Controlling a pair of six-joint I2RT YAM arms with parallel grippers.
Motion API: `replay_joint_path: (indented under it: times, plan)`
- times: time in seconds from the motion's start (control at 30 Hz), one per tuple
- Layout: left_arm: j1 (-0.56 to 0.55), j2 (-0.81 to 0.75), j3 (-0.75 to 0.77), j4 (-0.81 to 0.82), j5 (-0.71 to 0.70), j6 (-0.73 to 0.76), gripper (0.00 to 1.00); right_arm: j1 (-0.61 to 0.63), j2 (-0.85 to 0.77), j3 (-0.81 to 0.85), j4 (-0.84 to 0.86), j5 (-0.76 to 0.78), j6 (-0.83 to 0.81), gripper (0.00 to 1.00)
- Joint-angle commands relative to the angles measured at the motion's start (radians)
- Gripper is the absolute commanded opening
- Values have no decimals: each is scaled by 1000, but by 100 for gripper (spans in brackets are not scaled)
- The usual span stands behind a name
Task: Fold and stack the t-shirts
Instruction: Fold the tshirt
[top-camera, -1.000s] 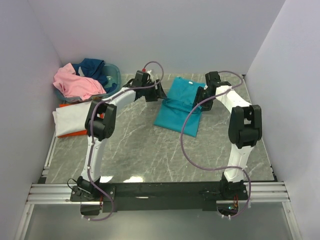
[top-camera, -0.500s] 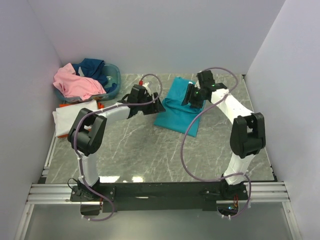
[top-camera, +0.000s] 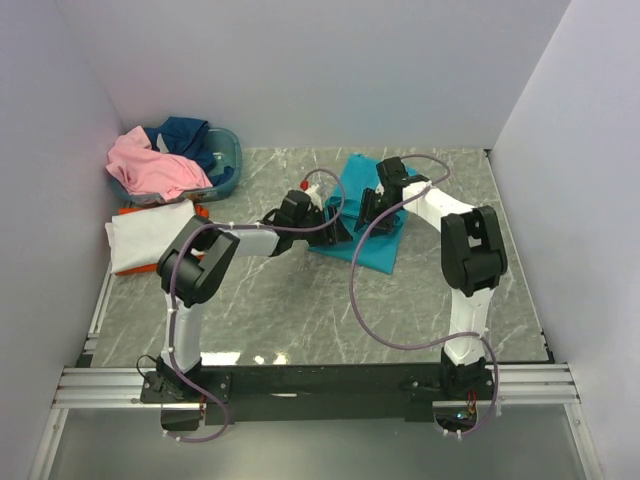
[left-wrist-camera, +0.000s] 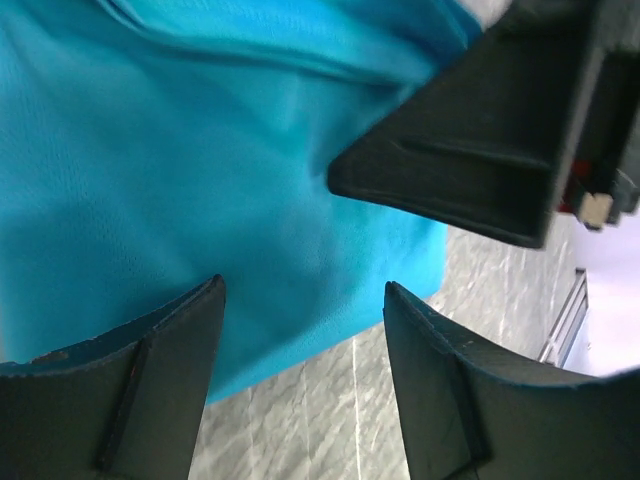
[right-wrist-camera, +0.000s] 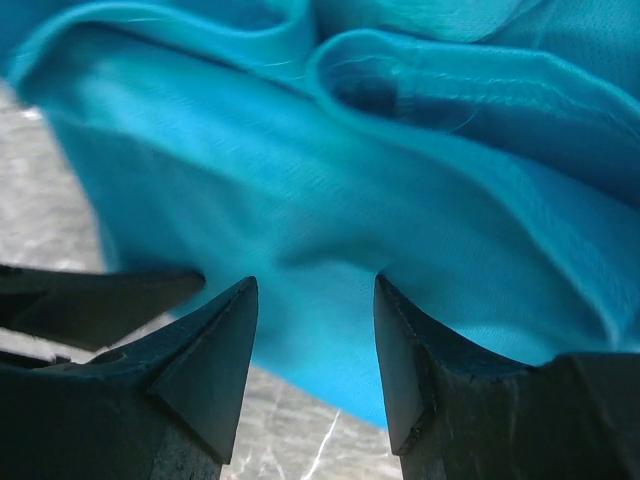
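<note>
The teal t-shirt (top-camera: 358, 182) lies partly folded on the marble table, right of centre at the back. My left gripper (top-camera: 336, 232) is open at its near left edge; in the left wrist view (left-wrist-camera: 305, 290) the teal cloth (left-wrist-camera: 200, 180) lies just beyond the fingertips. My right gripper (top-camera: 366, 214) is open over the shirt's middle, close to the left gripper; in its view (right-wrist-camera: 312, 288) the teal folds lie just beyond the tips. The pink t-shirt (top-camera: 150, 165) and navy t-shirt (top-camera: 185, 133) lie heaped in the basket. The white t-shirt (top-camera: 150, 233) lies folded over the orange t-shirt (top-camera: 133, 269).
The oval blue-grey basket (top-camera: 228, 158) stands at the back left corner. White walls close the table on the left, back and right. The right gripper's finger (left-wrist-camera: 480, 150) shows in the left wrist view, and the left gripper's finger (right-wrist-camera: 90, 300) shows in the right wrist view.
Both grippers have moved inward and down towards the teal shirt. The left one swept right to its near left edge; the right one moved left over its middle. The shirt looks about as wide as before.
</note>
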Motion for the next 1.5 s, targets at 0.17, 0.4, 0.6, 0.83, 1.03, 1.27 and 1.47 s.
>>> replay_joint_path:
  times: [0.17, 0.4, 0.6, 0.83, 1.03, 1.27, 1.47]
  plan:
    - [-49, 4, -79, 26, -18, 48, 70, -1, 81, 112, -2, 61, -3, 57]
    - [-89, -65, -194, -40, -75, 83, 69, -22, 139, 234, -54, 114, -15, 57]
    - [-123, -115, -255, -50, -69, 96, 69, -51, 250, 432, -149, 126, -47, 57]
    - [-148, -228, -263, -135, -118, 113, 70, -65, 172, 443, -157, 104, -61, 57]
    - [-151, -357, -237, -225, -164, 111, 72, -85, 1, 290, -146, 100, -83, 58]
    - [-149, -453, -199, -303, -237, 97, 74, -108, -201, 42, -120, 89, -92, 58]
    - [-122, -473, -254, -303, -251, 80, 73, -120, -331, -188, -88, 48, -86, 59]
